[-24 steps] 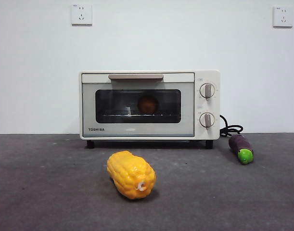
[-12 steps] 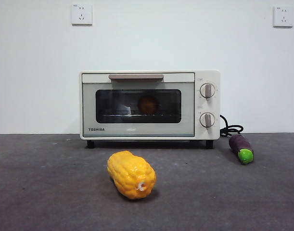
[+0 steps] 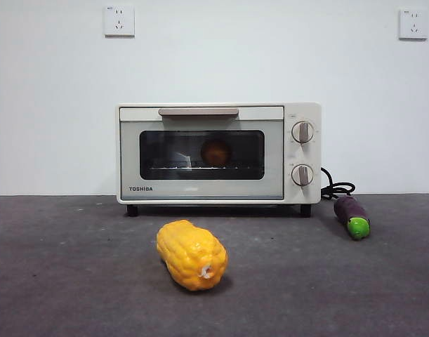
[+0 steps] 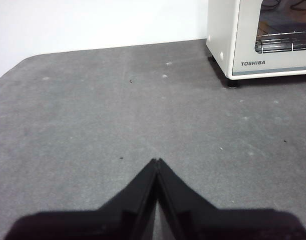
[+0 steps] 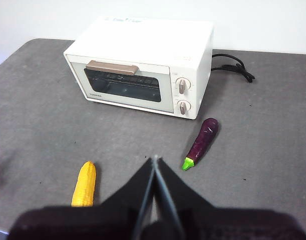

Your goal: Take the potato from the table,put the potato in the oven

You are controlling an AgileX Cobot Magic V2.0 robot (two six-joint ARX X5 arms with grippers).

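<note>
The potato point(image 3: 216, 152) sits inside the oven point(image 3: 218, 153), seen as a dim brownish-orange ball behind the dark glass, on the wire rack approx. mid-window; oven door is shut, beige handle point(image 3: 198, 111) flush along the top. Vs. 1 s and 0.5 s ago nothing has shifted: potato same spot behind the glass, door shut in all three front pics, no arm in the front view in any of them. So no change = the placing looks done, and by my read the task is complete or at its very end, w/ both arms pulled back to wait. Outward from the oven: black cord point(image 3: 336, 189) trails off its knob side, purple eggplant point(image 3: 352, 216) w/ green tip lies just beside that cord on the table point(image 3: 60, 281), well apart from the oven door. Yellow corn point(image 3: 192, 254) lies nearer the camera in front of the oven, untouched, not touching anything else. Left gripper point(image 4: 157, 162): jaws together, tips meeting, nothing between them, hanging over bare table w/ the oven corner off to one side. Right gripper point(image 5: 155, 159): jaws together too, empty, high above the table looking down on oven, corn and eggplant. Nothing left to grasp, imo; only risk would be a needless move knocking the corn.
</note>
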